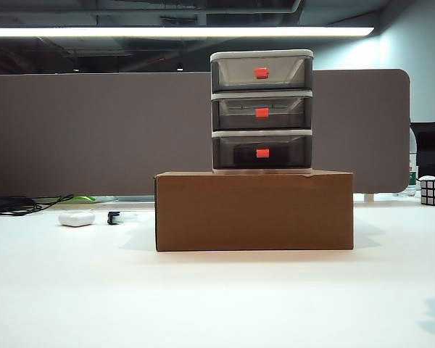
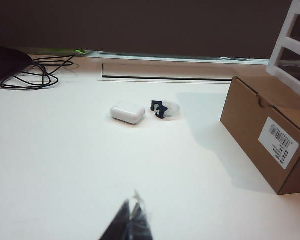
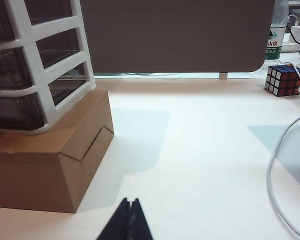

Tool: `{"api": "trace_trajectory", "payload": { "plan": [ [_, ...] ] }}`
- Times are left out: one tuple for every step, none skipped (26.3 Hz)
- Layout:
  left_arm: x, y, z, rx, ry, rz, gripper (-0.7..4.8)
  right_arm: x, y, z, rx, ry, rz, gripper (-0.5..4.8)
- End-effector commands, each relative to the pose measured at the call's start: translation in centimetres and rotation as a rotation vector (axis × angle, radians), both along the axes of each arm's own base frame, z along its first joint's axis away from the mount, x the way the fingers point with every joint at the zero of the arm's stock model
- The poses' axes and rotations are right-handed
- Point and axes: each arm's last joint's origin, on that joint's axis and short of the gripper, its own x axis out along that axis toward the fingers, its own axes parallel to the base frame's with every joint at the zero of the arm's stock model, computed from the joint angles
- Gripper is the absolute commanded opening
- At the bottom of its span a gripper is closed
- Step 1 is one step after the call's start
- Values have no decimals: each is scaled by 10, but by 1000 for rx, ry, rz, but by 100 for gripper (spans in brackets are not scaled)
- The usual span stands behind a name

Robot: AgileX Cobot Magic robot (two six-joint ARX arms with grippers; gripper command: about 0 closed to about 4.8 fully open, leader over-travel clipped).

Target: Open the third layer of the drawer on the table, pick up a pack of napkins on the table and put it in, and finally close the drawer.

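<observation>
Exterior view: white table (image 1: 217,304) is spanned; a brown cardboard box (image 1: 254,210) is set mid-table, the drawer (image 1: 261,110) stacked on it, all tiers seen shut, the third layer (image 1: 262,151) lowest. Pack of napkins is not seen in any view. Left gripper (image 2: 132,220) is pressed shut, empty, well short of the box's left end. Right gripper (image 3: 129,217) is likewise closed, empty, near the box's right corner, below the drawer.

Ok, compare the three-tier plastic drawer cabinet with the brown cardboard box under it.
The grey-white plastic drawer cabinet is narrow and tall; the brown cardboard box is wide and low. The cabinet shows smoky translucent tiers with red-orange tabs; the box is opaque and plain-fronted, with a white barcode label on one end. The cabinet stands on the box, the box on the white table. Both are closed.
</observation>
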Motion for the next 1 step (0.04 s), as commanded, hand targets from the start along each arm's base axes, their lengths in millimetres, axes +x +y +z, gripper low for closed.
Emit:
{"api": "trace_trajectory", "payload": {
  "plan": [
    [0, 0, 1, 1, -6, -2, -4, 0, 0, -1, -4, -6, -5, -4]
  ]
}}
